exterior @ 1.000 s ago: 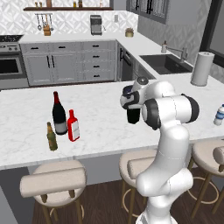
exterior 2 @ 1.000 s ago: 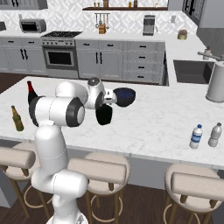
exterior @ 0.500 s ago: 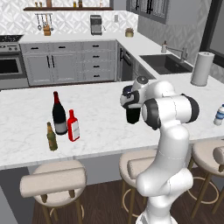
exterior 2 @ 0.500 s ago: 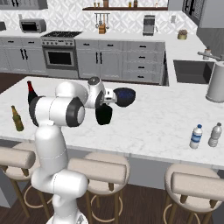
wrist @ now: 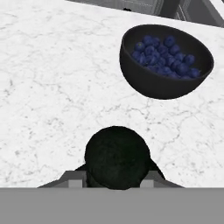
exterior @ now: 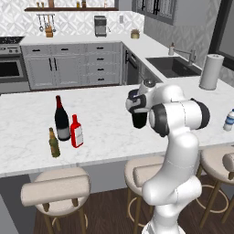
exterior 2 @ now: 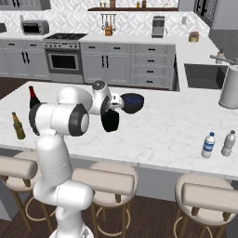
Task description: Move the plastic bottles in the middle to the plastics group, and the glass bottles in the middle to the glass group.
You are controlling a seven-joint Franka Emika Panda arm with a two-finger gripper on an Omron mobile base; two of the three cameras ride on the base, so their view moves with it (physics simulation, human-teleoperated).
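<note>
**Q:** On the marble island (exterior: 105, 132), what does the gripper (wrist: 114, 177) hold?

**A:** Its fingers are closed on the short black bottle (wrist: 116, 156), which sits between them in the hand view, seen from above. In the left base view the black bottle (exterior: 139, 119) hangs at the end of the arm, over the middle of the island.

**Q:** What lies nearby?

**A:** A dark bowl of blueberries (wrist: 165, 60) stands just beyond the bottle, apart from it; in the right base view the bowl (exterior 2: 132, 102) lies beside the gripper.

**Q:** Where are the groups?

**A:** At the left end of the island, the tall wine bottle (exterior: 61, 119), the olive-brown beer bottle (exterior: 54, 143) and the flat red bottle (exterior: 76, 131) stand close together. At the right end, two clear bottles (exterior 2: 218, 144) stand side by side near the island's front edge.
</note>
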